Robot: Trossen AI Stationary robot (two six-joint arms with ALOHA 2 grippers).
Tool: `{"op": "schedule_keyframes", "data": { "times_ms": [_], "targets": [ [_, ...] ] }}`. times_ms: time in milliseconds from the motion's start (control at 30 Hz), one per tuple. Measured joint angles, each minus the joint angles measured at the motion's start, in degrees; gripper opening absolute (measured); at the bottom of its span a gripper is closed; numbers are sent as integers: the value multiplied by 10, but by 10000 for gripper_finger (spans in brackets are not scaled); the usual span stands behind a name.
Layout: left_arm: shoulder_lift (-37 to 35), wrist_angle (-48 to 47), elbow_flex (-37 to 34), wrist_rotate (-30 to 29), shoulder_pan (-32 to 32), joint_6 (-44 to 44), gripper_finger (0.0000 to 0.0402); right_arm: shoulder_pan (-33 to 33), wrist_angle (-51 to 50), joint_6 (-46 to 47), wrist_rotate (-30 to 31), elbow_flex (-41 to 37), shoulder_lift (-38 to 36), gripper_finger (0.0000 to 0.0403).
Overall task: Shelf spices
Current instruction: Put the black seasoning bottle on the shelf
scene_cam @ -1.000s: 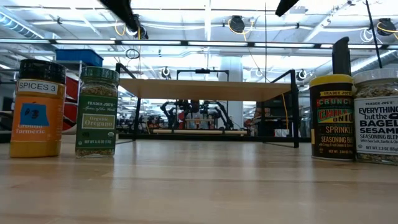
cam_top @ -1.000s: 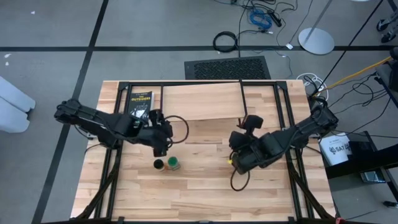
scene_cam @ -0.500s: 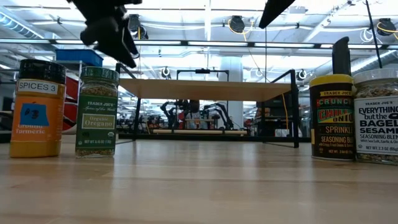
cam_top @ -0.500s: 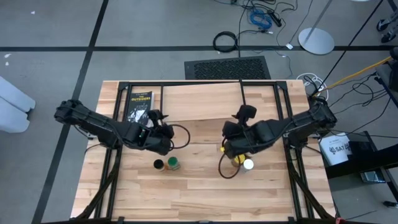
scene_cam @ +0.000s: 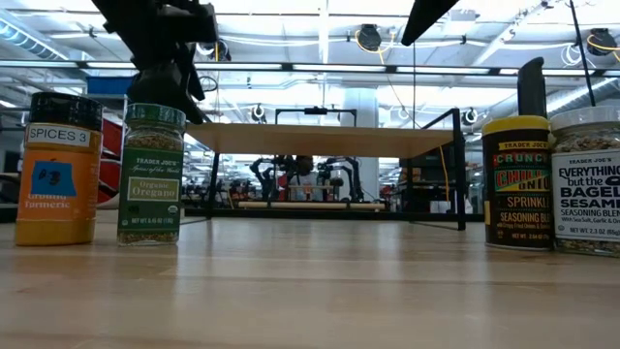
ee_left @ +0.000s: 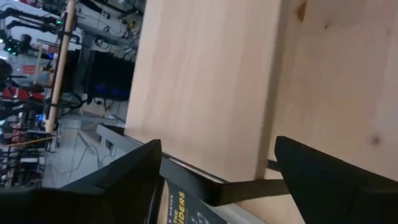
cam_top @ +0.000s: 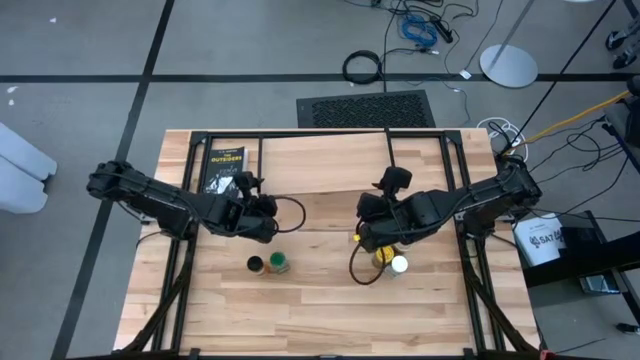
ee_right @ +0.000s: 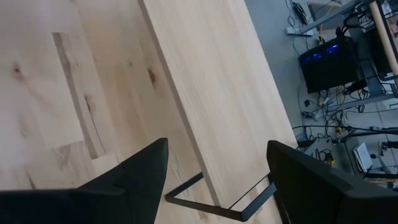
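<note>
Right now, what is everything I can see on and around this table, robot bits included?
Jars: four on the table, none on the shelf. Dark-lidded orange one and green-lidded one stand together on the left; yellow-lidded one and white-lidded one together on the right.
Shelf: one, light wood top on black rod legs, at the table's far edge, nothing on it.
Book: one, black with yellow lettering, flat at the far left.
Table: one, pale wood.
Cables: several, on the grey floor beyond the table.
Left gripper: open, empty, above the left pair.
Right gripper: open, empty, by the right pair.
</note>
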Motion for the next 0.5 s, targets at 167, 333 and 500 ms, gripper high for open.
{"op": "schedule_keyframes", "data": {
  "times_ms": [167, 333, 500],
  "targets": [
    [0, -10, 0, -14, 13, 0, 311, -3, 1, 0, 0, 0, 0, 260],
    [0, -12, 0, -23, 29, 15, 311, -3, 1, 0, 0, 0, 0, 260],
    [0, -12, 0, -44, 39, 31, 311, -3, 1, -1, 0, 0, 0, 260]
  ]
}}
